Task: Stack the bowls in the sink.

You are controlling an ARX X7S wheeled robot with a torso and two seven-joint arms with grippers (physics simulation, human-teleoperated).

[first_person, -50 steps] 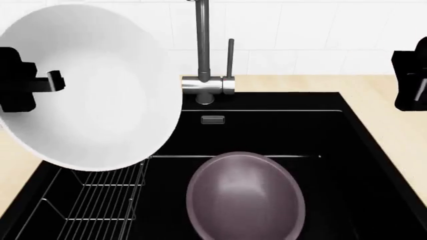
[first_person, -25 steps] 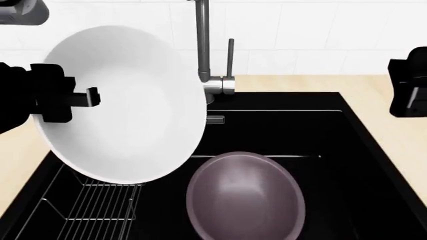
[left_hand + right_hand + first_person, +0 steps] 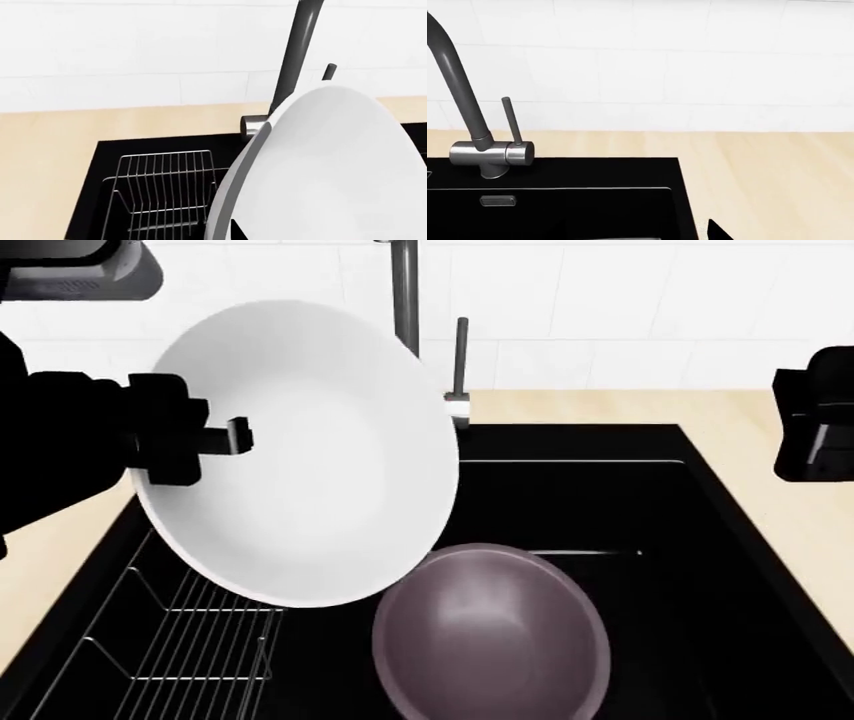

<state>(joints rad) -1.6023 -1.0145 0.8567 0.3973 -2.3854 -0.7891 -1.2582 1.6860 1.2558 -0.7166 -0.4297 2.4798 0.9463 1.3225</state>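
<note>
Left gripper (image 3: 220, 437) is clamped on the rim of the white bowl (image 3: 314, 455), holding it tilted in the air over the sink (image 3: 641, 500), above the wire rack (image 3: 187, 640) and just beside the purple-grey bowl (image 3: 491, 635) resting on the basin floor, probably so it can be lowered into that one. Right gripper (image 3: 814, 425) hangs aside over the pale wood surface (image 3: 787, 490); its opening cannot be told. White tiles back the faucet (image 3: 407, 300).
</note>
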